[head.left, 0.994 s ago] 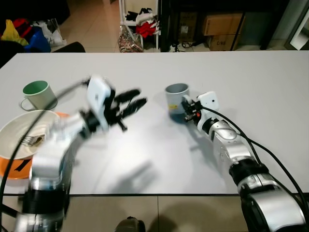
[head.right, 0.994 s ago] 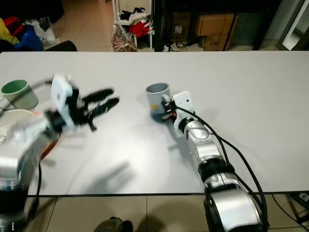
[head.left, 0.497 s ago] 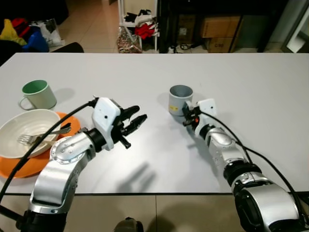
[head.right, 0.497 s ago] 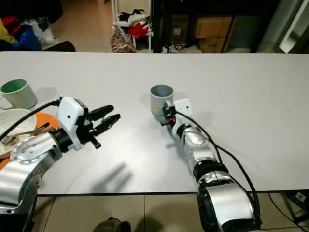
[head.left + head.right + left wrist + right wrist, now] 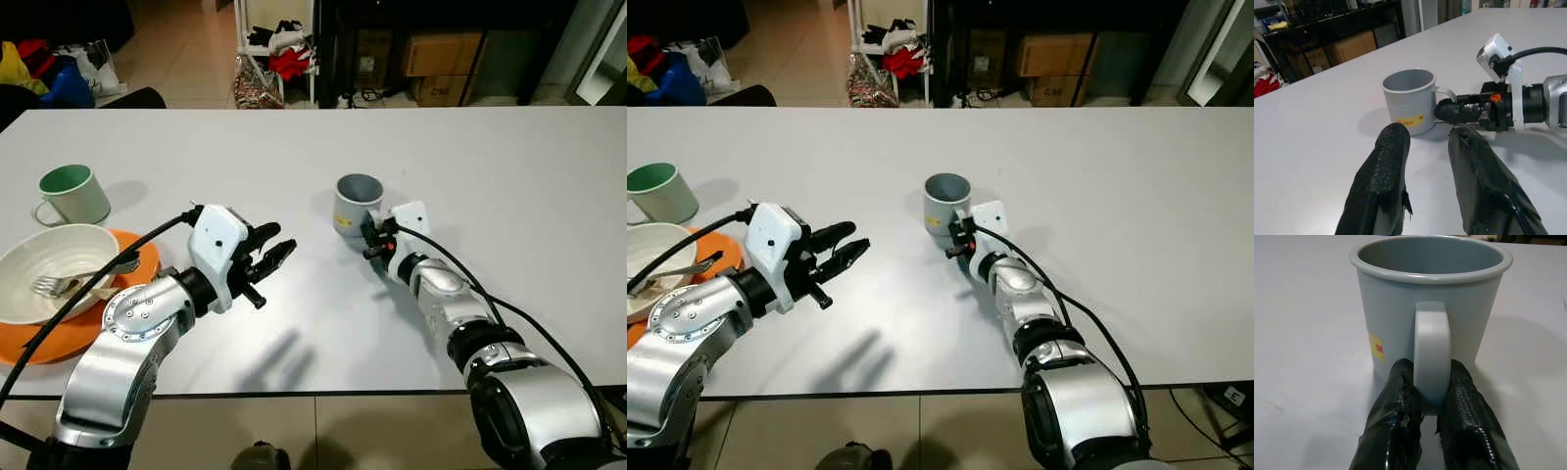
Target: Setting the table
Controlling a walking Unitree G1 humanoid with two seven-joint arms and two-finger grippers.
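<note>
1. Right wrist view: right gripper [image 5: 1431, 396] had its two black fingers [image 5: 1398, 404] pinched on the handle of the grey mug [image 5: 1430, 308], one finger each side of the handle, touching it. Grip was narrow, closed on the handle.
2. Grey mug stood upright on the white table [image 5: 549, 186], roughly mid-table, slightly toward the robot's right. Small yellow sticker with red print on its side wall.
3. Left eye view: right arm lay low over the table, reaching forward; right gripper [image 5: 369, 238] sat right at the mug's [image 5: 357, 205] near side, wrist camera block just behind it.
4. Left gripper [image 5: 269, 258] was raised off the table, pointing toward the mug but well apart from it; its shadow fell on the table below. Fingers [image 5: 1382, 186] stood parted with a clear gap, holding nothing.
5. Left wrist view looked between those fingers at the grey mug [image 5: 1409, 100] and the right gripper [image 5: 1452, 110] clamped at its handle.
6. On the robot's far left: white bowl [image 5: 54, 269] resting on an orange plate [image 5: 59, 335], with a fork [image 5: 73, 282] lying in the bowl, handle sticking out over the rim toward the left arm.
7. Green mug [image 5: 73, 194] stood upright just behind the bowl, near the left table edge, apart from it.
8. Behind the table: tiled floor, a rack with clothes [image 5: 284, 49], cardboard boxes [image 5: 441, 54] under dark shelving.
</note>
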